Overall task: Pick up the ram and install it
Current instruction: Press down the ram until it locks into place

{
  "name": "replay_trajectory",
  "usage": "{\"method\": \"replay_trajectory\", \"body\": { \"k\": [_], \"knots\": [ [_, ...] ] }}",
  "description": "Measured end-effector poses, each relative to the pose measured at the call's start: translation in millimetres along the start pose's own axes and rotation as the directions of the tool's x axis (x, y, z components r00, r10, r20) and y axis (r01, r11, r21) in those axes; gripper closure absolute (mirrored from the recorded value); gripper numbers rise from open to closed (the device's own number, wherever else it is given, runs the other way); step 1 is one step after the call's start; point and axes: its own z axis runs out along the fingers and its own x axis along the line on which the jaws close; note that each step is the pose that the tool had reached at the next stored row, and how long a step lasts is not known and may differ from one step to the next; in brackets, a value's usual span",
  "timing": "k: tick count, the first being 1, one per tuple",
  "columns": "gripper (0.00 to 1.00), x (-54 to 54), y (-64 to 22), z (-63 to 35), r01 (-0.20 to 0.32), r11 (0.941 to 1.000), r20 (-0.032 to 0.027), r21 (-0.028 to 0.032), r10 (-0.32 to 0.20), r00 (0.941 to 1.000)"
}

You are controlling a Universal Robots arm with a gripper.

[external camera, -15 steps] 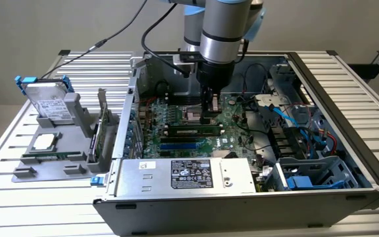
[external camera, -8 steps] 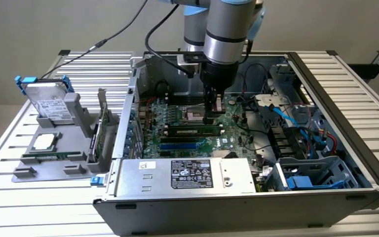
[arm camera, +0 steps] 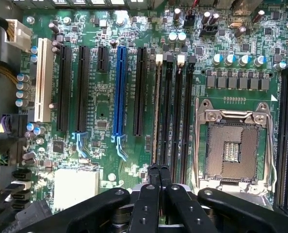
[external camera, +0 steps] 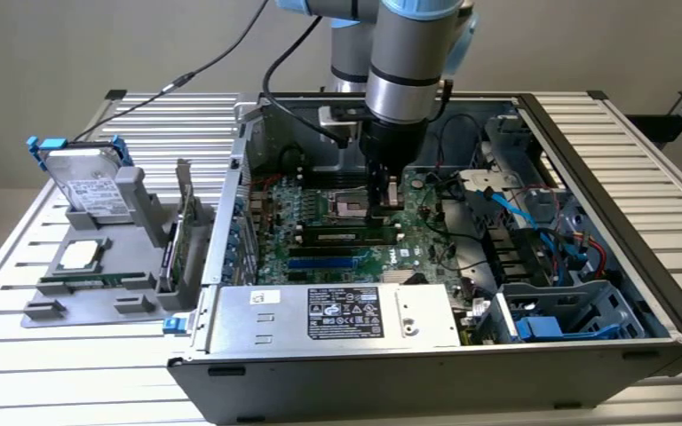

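Currently, your hand (external camera: 379,206) sits low inside the open computer case (external camera: 625,231), directly above the motherboard (external camera: 317,204) beside the empty CPU socket (arm camera: 233,145). In the wrist view its fingertips (arm camera: 153,171) are pressed together with nothing visible between them, just over the memory slots (arm camera: 175,111). The ram (external camera: 344,237) lies seated in a slot on the board, just below the fingertips in the exterior view. On the table (external camera: 33,373), at the exterior view's left, you have a grey fixture (external camera: 92,284) carrying a hard drive (external camera: 84,182).
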Motion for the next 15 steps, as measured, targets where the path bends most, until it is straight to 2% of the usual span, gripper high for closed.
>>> {"method": "replay_trajectory", "body": {
  "k": [4,10,12,15],
  "knots": [
    [0.9,-0.3,-0.2,3.5,0.0,1.0,-0.002,-0.0003,0.0,1.0],
    [0.9,-0.5,-0.3,4.5,0.0,1.0,-0.0014,-0.0001,0.0,1.0],
    [0.9,-0.6,-0.2,2.4,0.0,1.0,0.0005,0.0005,0.0,1.0],
    [0.9,0.1,1.4,-4.8,0.0,1.0,-0.0013,-0.0001,0.0,1.0]
  ]
}}
